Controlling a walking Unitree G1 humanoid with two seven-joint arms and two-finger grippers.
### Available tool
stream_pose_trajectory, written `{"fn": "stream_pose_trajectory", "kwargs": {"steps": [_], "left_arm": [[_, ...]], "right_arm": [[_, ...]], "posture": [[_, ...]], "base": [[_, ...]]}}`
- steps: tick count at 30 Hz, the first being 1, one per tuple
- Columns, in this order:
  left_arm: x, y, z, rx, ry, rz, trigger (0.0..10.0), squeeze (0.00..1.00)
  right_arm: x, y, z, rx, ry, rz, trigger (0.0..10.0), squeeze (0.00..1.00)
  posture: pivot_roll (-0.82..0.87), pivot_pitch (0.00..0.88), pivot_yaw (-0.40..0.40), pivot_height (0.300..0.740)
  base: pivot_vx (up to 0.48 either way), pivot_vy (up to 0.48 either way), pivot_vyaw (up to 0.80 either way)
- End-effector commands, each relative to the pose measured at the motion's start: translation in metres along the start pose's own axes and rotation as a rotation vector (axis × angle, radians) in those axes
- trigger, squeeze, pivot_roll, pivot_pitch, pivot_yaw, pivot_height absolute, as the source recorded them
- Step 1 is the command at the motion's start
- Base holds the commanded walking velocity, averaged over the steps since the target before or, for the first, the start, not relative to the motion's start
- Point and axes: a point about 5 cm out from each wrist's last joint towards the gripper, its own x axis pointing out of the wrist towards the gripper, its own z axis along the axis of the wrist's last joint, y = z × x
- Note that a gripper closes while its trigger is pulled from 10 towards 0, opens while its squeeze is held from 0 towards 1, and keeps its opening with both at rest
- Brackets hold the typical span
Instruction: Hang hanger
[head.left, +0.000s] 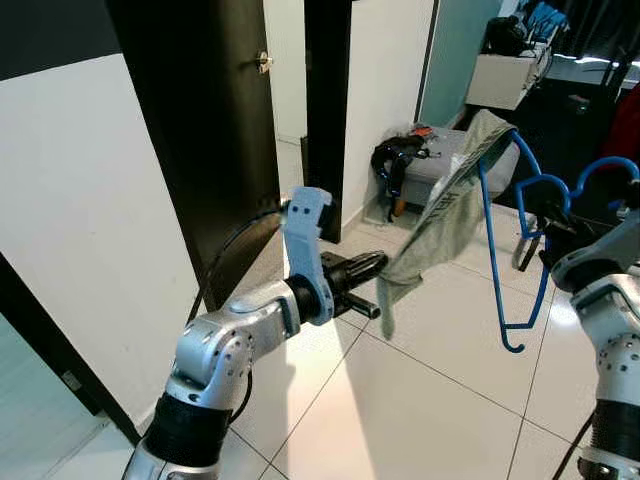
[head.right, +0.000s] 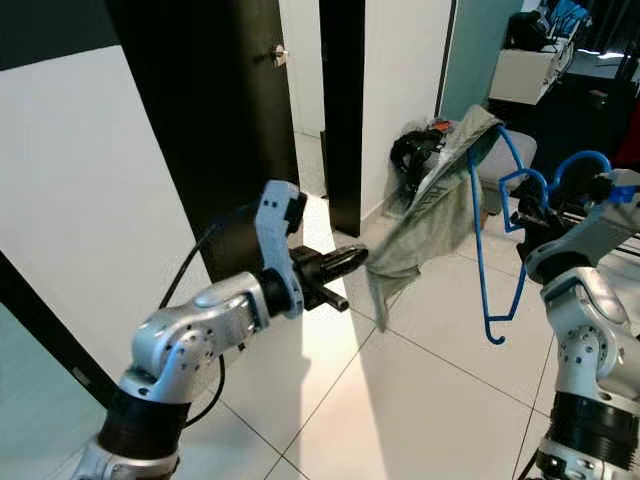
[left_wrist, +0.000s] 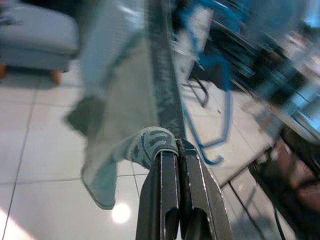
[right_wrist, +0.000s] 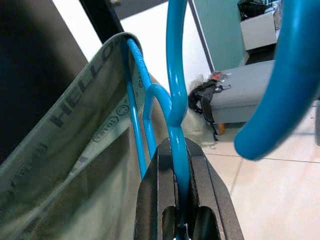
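A: Hanger (head.left: 520, 250) position is asked for first, relative to the fingers.

B: It is held at its neck by the right gripper (right_wrist: 181, 197), whose fingers are pressed shut on the thin blue wire just below the hook. From those fingers the frame runs out and away, toward the left arm. Its long axis is tilted, one shoulder high and the other end hanging low over the floor (head.left: 420, 400).

A: And the cloth?

B: A grey-green garment (head.left: 445, 215) is draped over the upper shoulder of the frame. Its lower hem is pinched in the left gripper (left_wrist: 172, 165), the fingers closed together with a fold of fabric bunched at their tips. From there the cloth rises up and away to the hanger.

A: Which arm is judged nearer to the hook?

B: The right one; the hook (head.left: 610, 170) curves just beyond its fingers, so the hanging move would likely be carried by that arm, with the hook's open side needing to be turned toward a rail.

A: Materials?

B: Smooth, glossy, round-section wire for the hanger; soft, limp knit with printed lettering along a band for the garment. Farther off, glossy white tiles, a dark door (head.left: 200, 130), and a grey upholstered seat (head.left: 440, 170) with a black bag (head.left: 392, 160) beside it can be made out.
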Motion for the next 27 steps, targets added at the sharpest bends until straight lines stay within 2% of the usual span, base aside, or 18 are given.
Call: {"fn": "stream_pose_trajectory", "kwargs": {"steps": [1,3,4,6,7,9,15,19,24,25,26,27], "left_arm": [[0.001,-0.008,-0.004,0.056,0.023,-0.047,10.0,0.00],[0.007,-0.020,-0.012,0.147,0.064,-0.104,10.0,0.00],[0.011,-0.024,-0.014,0.165,0.065,-0.114,10.0,0.37],[0.011,-0.024,-0.014,0.165,0.065,-0.114,10.0,0.37],[0.014,-0.026,-0.014,0.168,0.058,-0.117,10.0,1.00],[0.017,-0.029,-0.013,0.158,0.038,-0.128,10.0,1.00],[0.017,-0.031,-0.009,0.154,0.015,-0.139,10.0,1.00],[0.008,-0.023,-0.006,0.180,0.011,-0.142,10.0,1.00],[0.005,-0.021,-0.006,0.194,0.014,-0.145,10.0,1.00],[0.001,-0.015,-0.002,0.211,0.001,-0.120,10.0,1.00],[0.001,-0.015,-0.002,0.211,0.001,-0.120,10.0,1.00],[-0.002,-0.007,0.007,0.224,-0.028,-0.074,10.0,1.00]], "right_arm": [[0.003,0.007,0.002,0.042,-0.018,0.035,10.0,0.00],[0.004,0.019,-0.003,0.081,0.007,0.108,10.0,0.00],[0.004,0.027,-0.006,0.086,0.023,0.155,10.0,0.00],[0.004,0.027,-0.006,0.086,0.023,0.155,10.0,0.00],[0.003,0.034,-0.009,0.088,0.034,0.192,10.0,0.00],[0.002,0.044,-0.012,0.085,0.042,0.248,10.0,0.00],[0.001,0.053,-0.012,0.087,0.039,0.312,10.0,0.00],[-0.005,0.063,-0.010,0.073,0.038,0.416,10.0,0.00],[-0.007,0.066,-0.009,0.062,0.038,0.449,10.0,0.00],[-0.012,0.070,-0.008,0.034,0.038,0.507,10.0,0.00],[-0.012,0.070,-0.008,0.034,0.038,0.507,10.0,0.00],[-0.017,0.072,-0.006,-0.002,0.041,0.560,10.0,0.00]], "posture": [[0.17,0.000,0.028,0.740],[0.17,0.000,0.028,0.740],[0.17,0.000,0.026,0.740],[0.17,0.000,0.026,0.740],[0.17,0.000,0.026,0.740],[0.17,0.000,0.027,0.740],[0.16,0.000,0.027,0.740],[0.17,0.000,0.024,0.740],[0.17,0.000,0.025,0.740],[0.17,0.000,0.022,0.740],[0.17,0.000,0.022,0.740],[0.17,0.000,0.020,0.740]], "base": [[0.000,0.000,0.00],[0.000,0.000,0.00],[0.000,0.000,0.00],[0.000,0.000,0.00],[0.000,0.000,0.00],[0.000,0.000,0.00],[0.000,0.000,0.00],[0.000,0.000,0.00],[0.000,0.000,0.00],[0.000,0.000,0.00],[0.000,0.000,0.00],[0.000,0.000,0.00]]}}
